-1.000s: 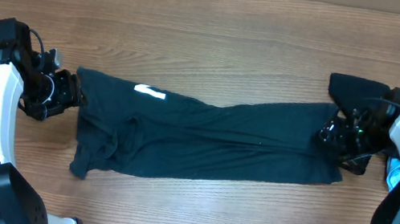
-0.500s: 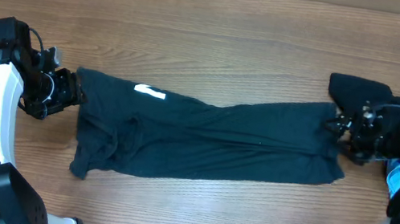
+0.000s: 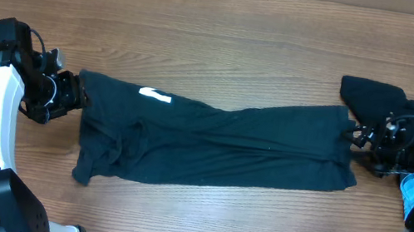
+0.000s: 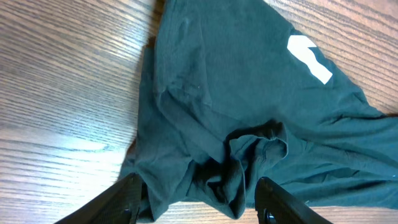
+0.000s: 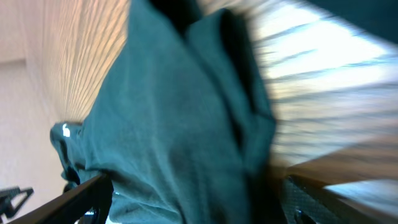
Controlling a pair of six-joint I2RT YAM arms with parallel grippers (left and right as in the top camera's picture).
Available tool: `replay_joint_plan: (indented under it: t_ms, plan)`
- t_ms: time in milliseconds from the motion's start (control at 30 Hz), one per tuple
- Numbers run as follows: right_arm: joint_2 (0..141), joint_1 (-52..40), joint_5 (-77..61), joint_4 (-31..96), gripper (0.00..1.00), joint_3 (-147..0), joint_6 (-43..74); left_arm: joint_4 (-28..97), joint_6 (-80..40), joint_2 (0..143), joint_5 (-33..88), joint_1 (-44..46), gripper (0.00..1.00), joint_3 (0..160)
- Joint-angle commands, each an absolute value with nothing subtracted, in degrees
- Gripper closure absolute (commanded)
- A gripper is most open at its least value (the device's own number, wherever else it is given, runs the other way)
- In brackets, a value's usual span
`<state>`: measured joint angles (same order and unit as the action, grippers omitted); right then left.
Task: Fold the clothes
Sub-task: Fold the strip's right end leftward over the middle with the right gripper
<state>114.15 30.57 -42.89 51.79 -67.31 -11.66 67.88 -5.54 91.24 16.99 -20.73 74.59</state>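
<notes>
**Left end effector** point(image 4: 202, 202): Fingers point(image 4: 127, 196) are spread and pinch nothing. The bunched sleeve end of the dark T-shirt point(image 3: 210, 146) lies well below them, not near the inner faces. Further ahead the fabric flattens, and a white letter point(image 4: 309, 59) shows on the far side of the cloth. Judgement: the fingers hover well above the short edge, so closing would gather nothing.

**Right end effector** point(image 5: 199, 199): This view is blurred. The two fingers stand wide apart, with nothing clamped between them. The shirt's opposite short edge lies immediately in front, and its thick folded seam runs away from the fingers towards the far end. Judgement: this unit stands just clear of the hem end.

**Task item:** The shirt lies flat on the tabletop point(image 3: 229, 35) as one long band folded lengthwise, stretched between the two end effectors. The crumpling at the left end needs smoothing.

**Beyond the right end effector:** A heap of other dark garments point(image 3: 371, 94) sits close beside it, near the shirt's corner. Risk: a careless closure could snag that heap.

**Progress:** The lengthwise fold is done and the crosswise fold is outstanding.
</notes>
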Motion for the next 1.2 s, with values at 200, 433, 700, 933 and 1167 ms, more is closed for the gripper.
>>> replay_joint_plan:
  t_ms: [200, 433, 700, 933, 1167]
  plan:
    - [119.6, 30.9, -31.0, 52.8, 0.84, -64.6, -6.3, 69.0, -4.2, 90.3, 18.0, -20.6, 0.38, 75.5]
    - [102.1, 28.9, -33.0, 55.9, 0.96, -66.9, -3.7, 79.0, -2.6, 90.3, 18.0, -20.6, 0.39, 90.9]
    - [93.6, 4.5, -26.5, 61.9, 0.96, -66.8, -2.0, 82.5, -2.5, 90.3, 18.0, -20.6, 0.37, 99.1]
    - [93.6, -27.1, -22.9, 51.1, 0.96, -66.8, 16.0, 82.5, -2.5, 90.3, 18.0, -20.6, 0.36, 99.1]
    - [98.1, -35.9, -24.1, 39.7, 0.96, -66.8, 24.8, 82.7, -2.5, 90.3, 18.1, -20.6, 0.34, 99.1]
